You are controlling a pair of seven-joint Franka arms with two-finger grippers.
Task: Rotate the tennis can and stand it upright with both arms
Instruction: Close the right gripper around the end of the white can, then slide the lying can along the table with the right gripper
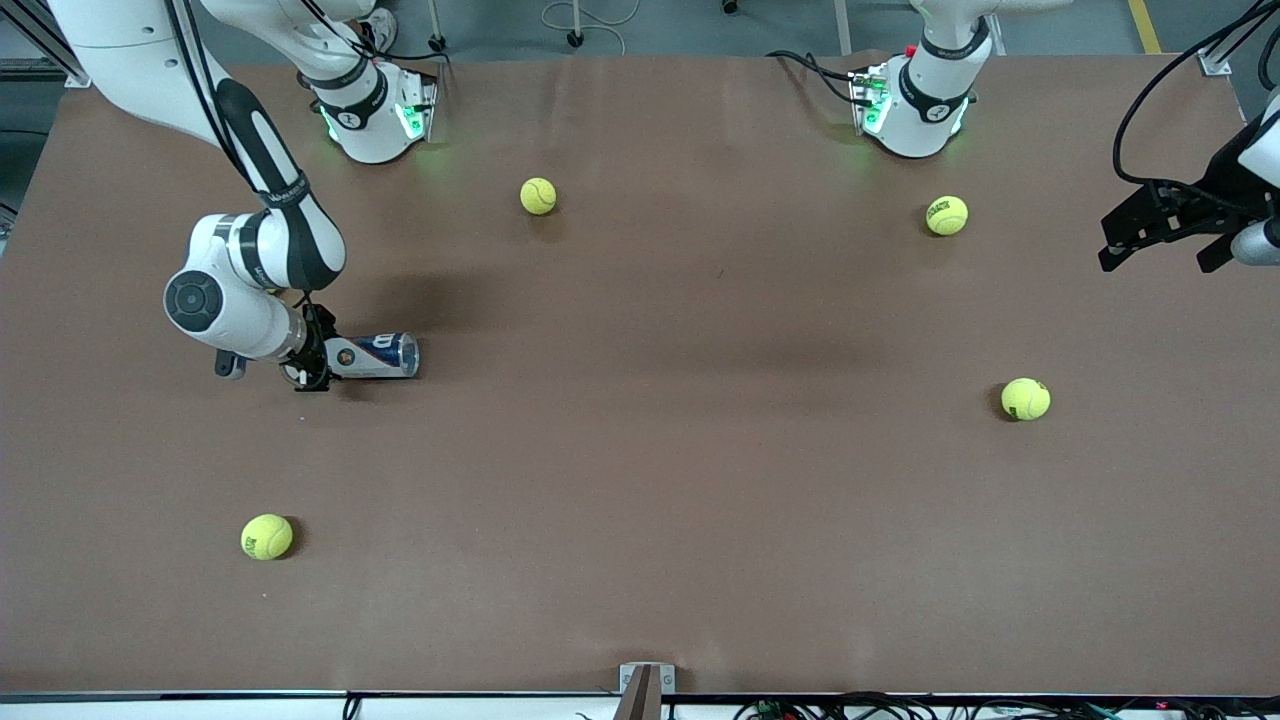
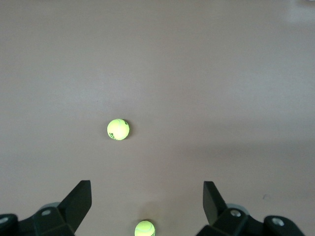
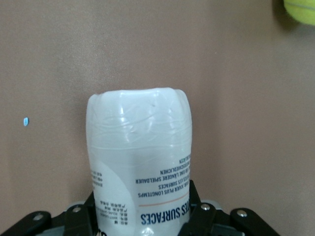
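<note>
The right claw [image 1: 312, 362] sits low on the surface [image 1: 640, 480] toward the right arm's end. It is closed around the can [image 1: 375, 355] near its middle. The can lies on its side on the surface, with its shiny rim pointing toward the middle. In the right wrist view the can [image 3: 139, 162] fills the space between the claw's fingers, and its rounded end sticks out past them.

The can looks mostly white and not see-through, so whether it is empty cannot be seen. Its plastic wall is smooth and may slip, and it could bend if squeezed hard. The ends look stiffer than the middle, so holding near an end seems the safer choice.

Five balls lie spread about, one [image 1: 267, 536] nearer the camera than the can, another [image 1: 538, 196] farther from it.

The left claw [image 1: 1165, 232] hangs high above the surface at the left arm's end, spread wide and holding nothing. That arm waits.

The right wrist hides the gripped part of the can in the front view, so how far the fingers reach around it cannot be seen. The left arm is mostly cut off.
</note>
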